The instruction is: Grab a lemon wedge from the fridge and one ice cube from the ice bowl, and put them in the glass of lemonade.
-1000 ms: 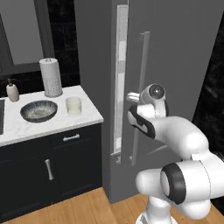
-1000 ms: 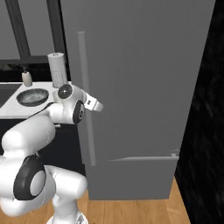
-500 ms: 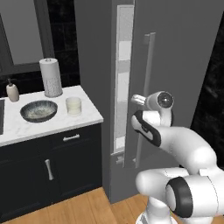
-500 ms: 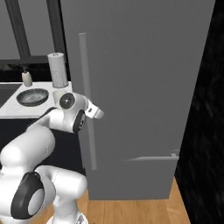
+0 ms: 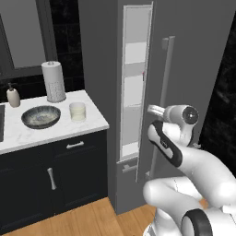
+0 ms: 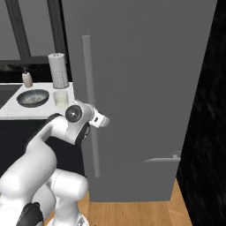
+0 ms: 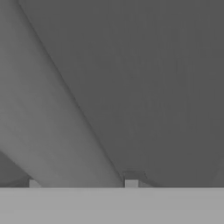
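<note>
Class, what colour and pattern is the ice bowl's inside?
Pale mottled grey-blue inside the ice bowl, rim darker; clearest in the left base view.

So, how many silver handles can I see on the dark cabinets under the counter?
2: one horizontal drawer handle under the counter edge, and one vertical door handle lower, to its left. More may be hidden beyond the picture's left edge.

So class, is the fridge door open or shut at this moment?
Open, only partly: in the left base view the fridge door stands ajar, and pale shelves show through a narrow gap.
</note>
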{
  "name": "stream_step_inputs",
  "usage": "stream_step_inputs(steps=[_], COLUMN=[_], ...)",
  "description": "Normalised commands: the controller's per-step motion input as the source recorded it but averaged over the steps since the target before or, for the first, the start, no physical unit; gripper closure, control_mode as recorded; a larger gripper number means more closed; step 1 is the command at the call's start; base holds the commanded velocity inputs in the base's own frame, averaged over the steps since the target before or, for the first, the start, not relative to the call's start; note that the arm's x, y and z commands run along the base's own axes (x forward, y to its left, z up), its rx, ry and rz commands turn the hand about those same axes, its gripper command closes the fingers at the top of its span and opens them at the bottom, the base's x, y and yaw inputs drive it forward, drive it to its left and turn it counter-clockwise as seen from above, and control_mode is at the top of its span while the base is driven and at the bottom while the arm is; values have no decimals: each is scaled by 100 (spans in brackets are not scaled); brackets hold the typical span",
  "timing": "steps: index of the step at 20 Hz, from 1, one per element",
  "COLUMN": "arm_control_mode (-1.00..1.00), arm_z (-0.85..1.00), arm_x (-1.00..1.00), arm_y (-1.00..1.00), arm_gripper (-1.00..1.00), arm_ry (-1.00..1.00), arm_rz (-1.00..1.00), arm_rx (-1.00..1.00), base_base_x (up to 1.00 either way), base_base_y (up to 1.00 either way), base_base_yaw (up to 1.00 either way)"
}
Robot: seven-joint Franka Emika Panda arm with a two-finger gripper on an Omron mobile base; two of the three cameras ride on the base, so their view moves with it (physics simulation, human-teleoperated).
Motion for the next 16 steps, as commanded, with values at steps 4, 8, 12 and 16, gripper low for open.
stream_step_inputs(steps=[4,8,12,16], arm_control_mode=[-100,-100,-100,-100], arm_z=[42,15,39,67], arm_x=[-18,-9,-23,-64], arm_y=[-100,-100,-91,-40], arm_gripper=[100,-100,-100,-100], arm_ry=[0,0,0,-9], arm_rz=[-7,-31,-22,-1], arm_rx=[11,11,10,14], base_base_x=[0,0,0,0], base_base_y=[0,0,0,0], base_base_yaw=[0,0,0,0])
